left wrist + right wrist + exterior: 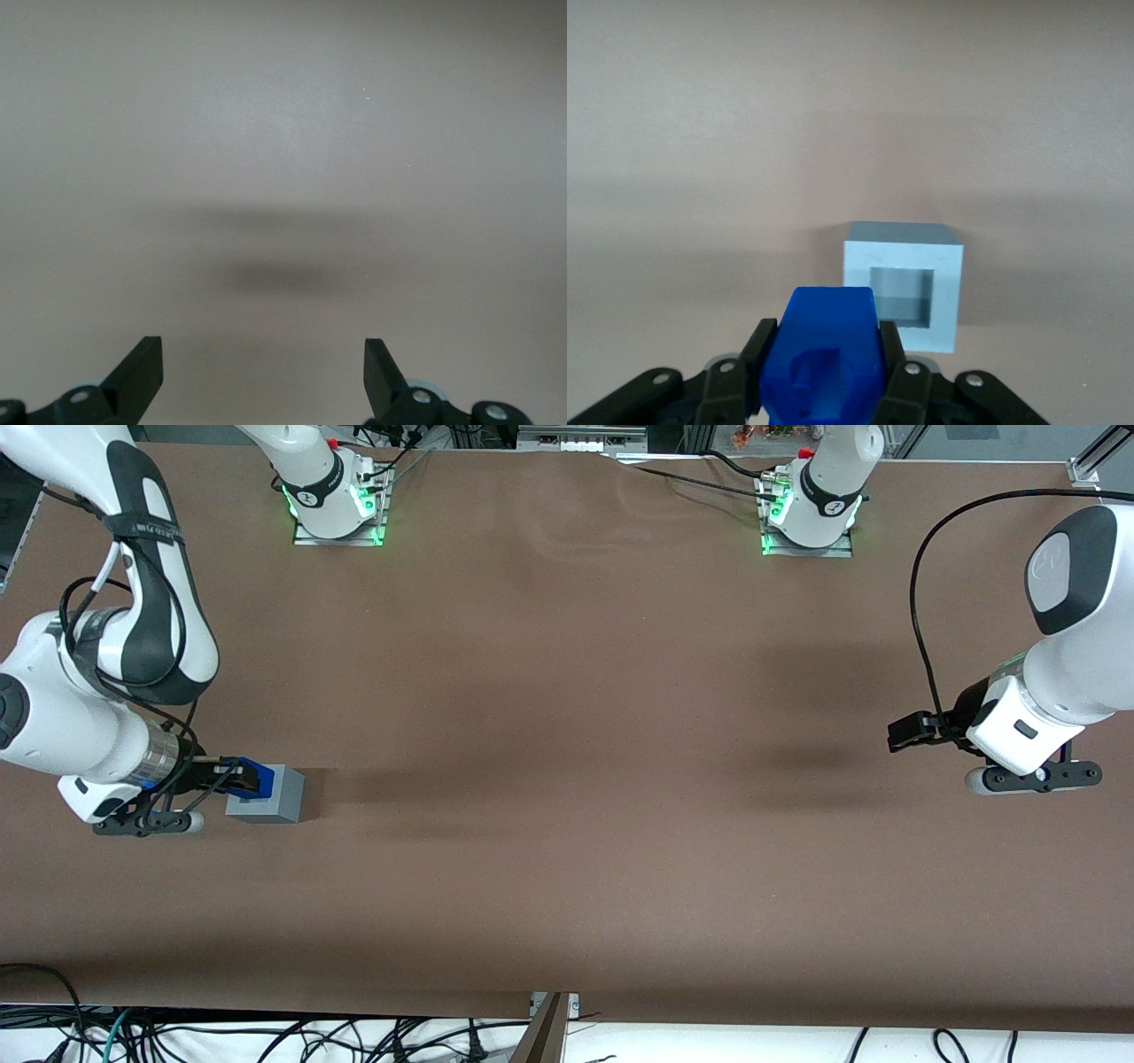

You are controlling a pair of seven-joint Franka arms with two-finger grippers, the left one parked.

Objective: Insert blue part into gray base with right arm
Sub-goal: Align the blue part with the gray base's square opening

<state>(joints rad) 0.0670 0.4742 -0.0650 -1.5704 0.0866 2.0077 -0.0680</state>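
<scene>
My right arm's gripper (pixel 241 778) is raised at the working arm's end of the table, shut on the blue part (pixel 251 773). In the right wrist view the blue part (pixel 826 354) fills the gap between the black fingers (pixel 757 350), peaked end forward. The gray base (pixel 275 794) stands on the brown table below the held part. Its square recess (pixel 902 294) is open and empty, and the gray base (pixel 943 266) sits lower than the blue part and a little to one side of it.
The brown table cover (pixel 567 779) spreads wide around the base. Two arm mounts (pixel 341 505) with green lights stand at the edge farthest from the front camera. Cables (pixel 266 1036) hang below the nearest edge.
</scene>
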